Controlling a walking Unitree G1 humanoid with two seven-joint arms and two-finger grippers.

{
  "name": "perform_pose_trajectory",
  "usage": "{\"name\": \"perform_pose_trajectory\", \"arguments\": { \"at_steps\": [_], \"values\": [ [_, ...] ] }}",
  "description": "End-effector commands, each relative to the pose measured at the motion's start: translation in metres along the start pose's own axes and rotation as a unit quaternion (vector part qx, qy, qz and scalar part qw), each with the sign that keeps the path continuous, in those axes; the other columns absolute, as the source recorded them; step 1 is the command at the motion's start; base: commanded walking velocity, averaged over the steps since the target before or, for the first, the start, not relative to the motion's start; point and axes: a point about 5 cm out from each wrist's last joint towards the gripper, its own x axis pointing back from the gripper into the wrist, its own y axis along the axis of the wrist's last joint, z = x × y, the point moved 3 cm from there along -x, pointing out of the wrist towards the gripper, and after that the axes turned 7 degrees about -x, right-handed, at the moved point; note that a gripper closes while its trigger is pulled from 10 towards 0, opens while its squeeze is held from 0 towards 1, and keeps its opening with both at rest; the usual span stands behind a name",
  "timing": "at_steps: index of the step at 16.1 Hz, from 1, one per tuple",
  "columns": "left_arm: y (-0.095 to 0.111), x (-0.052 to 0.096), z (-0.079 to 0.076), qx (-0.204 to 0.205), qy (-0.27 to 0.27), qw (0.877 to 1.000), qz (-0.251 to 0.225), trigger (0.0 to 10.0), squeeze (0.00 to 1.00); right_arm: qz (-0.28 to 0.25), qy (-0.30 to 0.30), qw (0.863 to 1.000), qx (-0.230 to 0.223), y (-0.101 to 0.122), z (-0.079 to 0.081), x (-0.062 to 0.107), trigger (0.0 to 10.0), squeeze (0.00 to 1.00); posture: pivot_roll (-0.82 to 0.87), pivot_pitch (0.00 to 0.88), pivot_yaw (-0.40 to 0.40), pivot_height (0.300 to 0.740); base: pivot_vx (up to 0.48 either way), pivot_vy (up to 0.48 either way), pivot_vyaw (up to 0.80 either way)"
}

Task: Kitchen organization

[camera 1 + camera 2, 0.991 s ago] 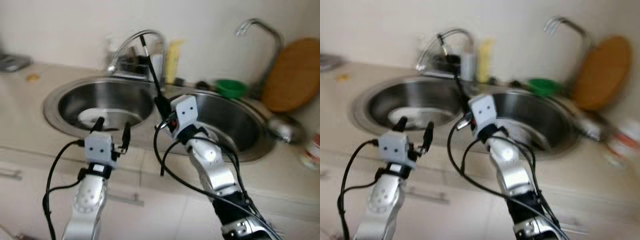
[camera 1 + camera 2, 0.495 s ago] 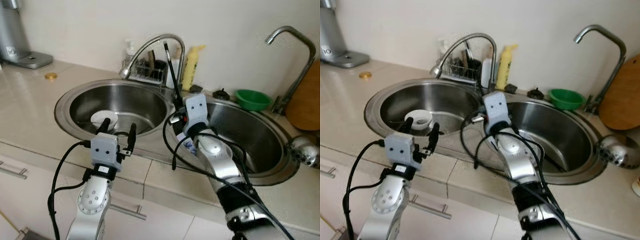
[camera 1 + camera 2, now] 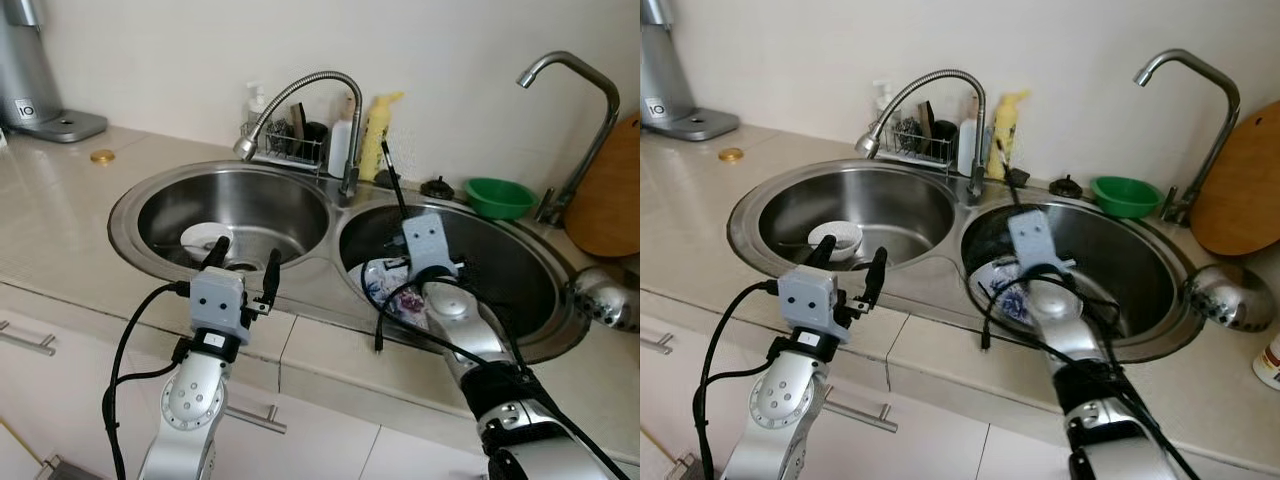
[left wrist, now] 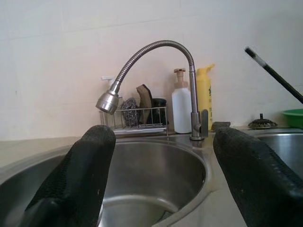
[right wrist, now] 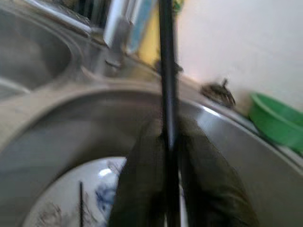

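Right claw (image 5: 165, 142) is clamped low on a thin black chopstick (image 3: 392, 177), upright above the patterned plate (image 3: 992, 277) in the right sink (image 3: 1145, 250). Stiff, light and slippery, it probably needs a firm mid-shaft grip. Left claw (image 3: 244, 262) hangs open over the left sink's (image 3: 150, 200) front rim.

So there's a beige stone worktop (image 3: 70, 215) with two round steel basins set in it side by side, the left basin (image 3: 225, 205) holding a small white dish (image 3: 205, 238), the right basin (image 3: 500, 262) a blue-patterned white plate (image 3: 1002, 285). Behind them sit a wire caddy (image 3: 290, 145), a yellow bottle (image 3: 378, 135) and, further right, a green bowl (image 3: 502, 196).
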Motion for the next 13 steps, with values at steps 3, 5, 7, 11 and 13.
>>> {"name": "perform_pose_trajectory", "arguments": {
  "at_steps": [3,5,7,11,13],
  "values": [
    [0.0,0.0,-0.006,0.006,-0.011,1.0,0.0,10.0,0.0,-0.005,-0.002,1.0,-0.016,-0.004,0.0,0.002,10.0,1.0,0.08,0.0,-0.071,0.74,0.0,0.0,0.0],
    [-0.001,0.0,-0.005,0.009,-0.012,1.0,0.002,10.0,0.0,-0.011,0.001,1.0,-0.025,-0.004,0.003,0.004,10.0,1.0,0.08,0.0,-0.069,0.74,0.0,0.0,0.0],
    [-0.001,0.0,-0.005,0.008,-0.012,1.0,0.003,10.0,0.0,-0.016,0.003,0.999,-0.032,-0.003,0.004,0.004,10.0,1.0,0.08,0.0,-0.069,0.74,0.0,0.0,0.0],
    [0.0,0.001,-0.004,0.012,-0.012,1.0,0.002,10.0,0.0,-0.064,0.013,0.995,-0.077,0.014,0.009,0.006,10.0,1.0,0.08,0.0,-0.071,0.74,0.0,0.0,0.0],
    [0.001,0.001,-0.005,0.015,-0.015,1.0,0.0,10.0,0.0,-0.111,0.043,0.986,-0.113,0.032,0.019,0.011,10.0,0.6,0.08,0.0,-0.071,0.74,0.0,0.178,0.0]
  ]
}}
